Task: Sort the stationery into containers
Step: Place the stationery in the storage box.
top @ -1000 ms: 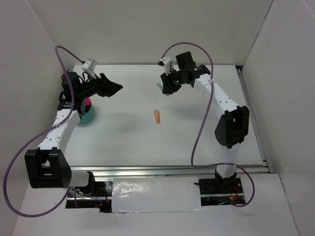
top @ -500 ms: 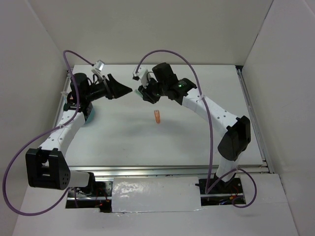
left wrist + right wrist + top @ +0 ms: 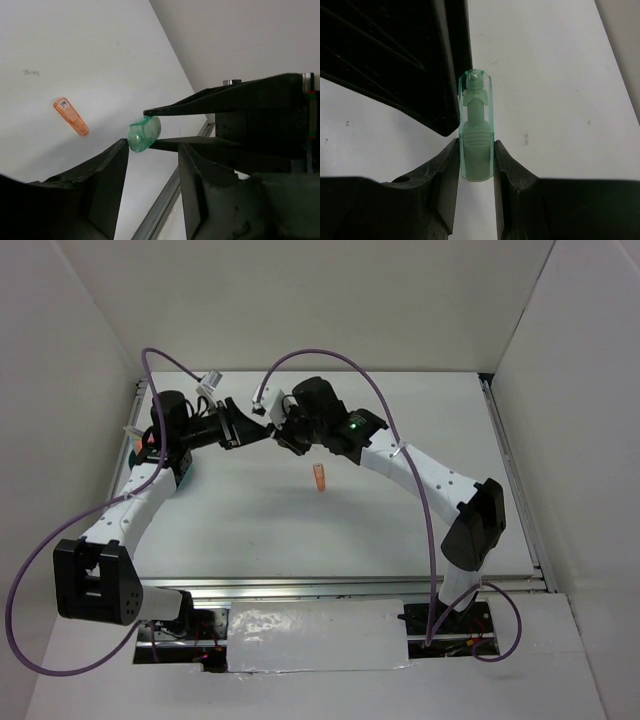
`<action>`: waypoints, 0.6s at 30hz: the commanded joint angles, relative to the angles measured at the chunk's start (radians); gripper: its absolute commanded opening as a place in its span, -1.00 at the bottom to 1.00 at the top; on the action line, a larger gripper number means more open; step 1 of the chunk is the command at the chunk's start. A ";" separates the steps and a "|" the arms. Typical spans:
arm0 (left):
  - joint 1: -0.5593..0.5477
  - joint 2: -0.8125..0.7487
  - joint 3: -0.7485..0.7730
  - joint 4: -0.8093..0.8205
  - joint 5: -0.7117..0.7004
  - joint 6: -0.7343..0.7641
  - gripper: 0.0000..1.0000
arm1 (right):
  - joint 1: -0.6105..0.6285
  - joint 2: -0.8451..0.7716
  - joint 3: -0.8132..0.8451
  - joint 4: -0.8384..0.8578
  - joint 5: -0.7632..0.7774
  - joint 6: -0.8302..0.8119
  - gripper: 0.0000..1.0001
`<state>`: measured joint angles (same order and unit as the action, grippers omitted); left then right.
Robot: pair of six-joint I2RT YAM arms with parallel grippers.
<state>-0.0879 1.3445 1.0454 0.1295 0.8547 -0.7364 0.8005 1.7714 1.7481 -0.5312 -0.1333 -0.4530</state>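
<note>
White table [image 3: 400,520], white walls round it. R gripper [image 3: 476,150] clamps a see-through green marker [image 3: 475,115] between both fingers, tip poking out past them. L gripper [image 3: 152,150] faces it nose to nose w/ jaws apart, one finger just beside the marker. R arm stretches far across to the left; L arm bends up along the left edge, wrist turned right. Orange marker [image 3: 319,478] lies on the table near them; teal tub [image 3: 182,475] sits partly under L forearm
</note>
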 commanded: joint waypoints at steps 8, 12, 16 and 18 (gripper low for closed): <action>0.014 -0.043 -0.030 0.035 0.015 -0.026 -0.64 | 0.045 -0.082 -0.010 0.071 0.011 -0.026 -0.74; 0.083 -0.116 -0.068 -0.011 0.015 -0.024 -1.00 | 0.042 -0.099 -0.045 0.074 0.015 0.002 -0.04; 0.279 -0.214 -0.062 -0.213 0.010 0.146 -1.00 | 0.020 -0.131 -0.110 0.109 0.009 0.045 0.26; 0.373 -0.235 -0.009 -0.439 0.000 0.333 -1.00 | -0.010 -0.135 -0.133 0.100 0.012 0.094 0.42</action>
<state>0.1978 1.1721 0.9745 -0.0559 0.8463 -0.6426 0.8249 1.6901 1.6390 -0.4934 -0.1253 -0.4252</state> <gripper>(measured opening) 0.247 0.683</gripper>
